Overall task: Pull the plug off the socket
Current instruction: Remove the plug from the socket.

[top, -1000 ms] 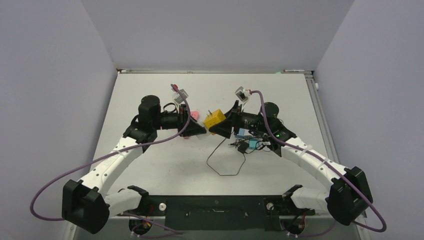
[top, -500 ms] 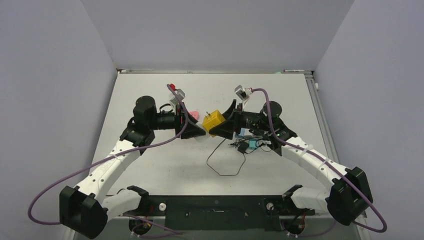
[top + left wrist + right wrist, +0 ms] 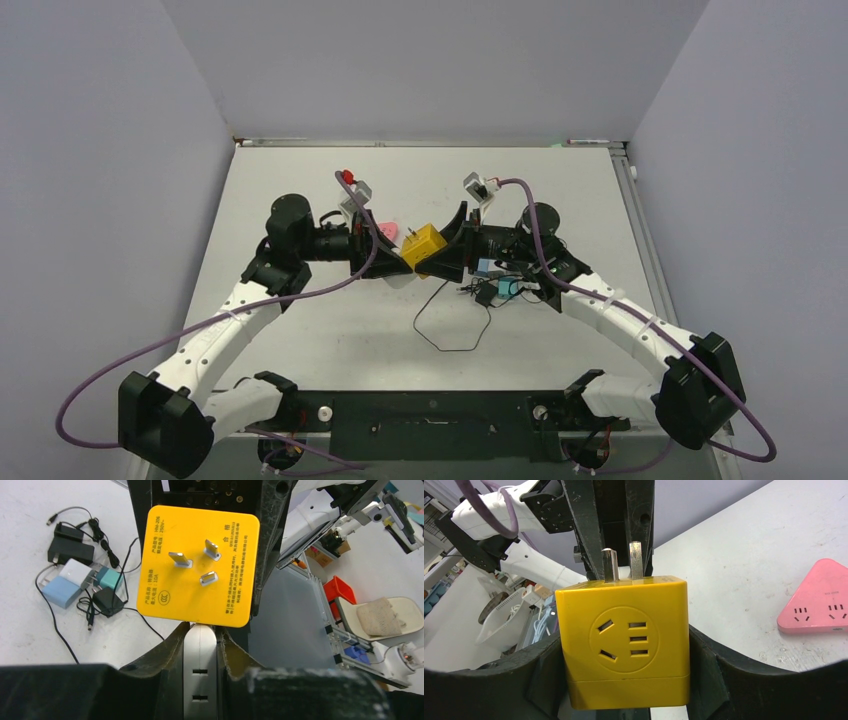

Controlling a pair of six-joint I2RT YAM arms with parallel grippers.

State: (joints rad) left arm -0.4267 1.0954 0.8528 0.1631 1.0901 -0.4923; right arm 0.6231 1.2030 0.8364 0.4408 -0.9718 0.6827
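Grey walls (image 3: 430, 60) box in a white table (image 3: 300, 200). The right gripper (image 3: 626, 672) clamps a yellow socket cube (image 3: 624, 640) by its sides. The left gripper (image 3: 200, 642) pinches a white plug (image 3: 200, 680) that meets the cube's edge. Loose chargers (image 3: 75, 575) lie beside the right gripper.

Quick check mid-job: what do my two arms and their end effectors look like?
Both the left arm and right arm have white links with black joint housings. A purple cable loops along each. The left end effector and right end effector are black and wedge-shaped.
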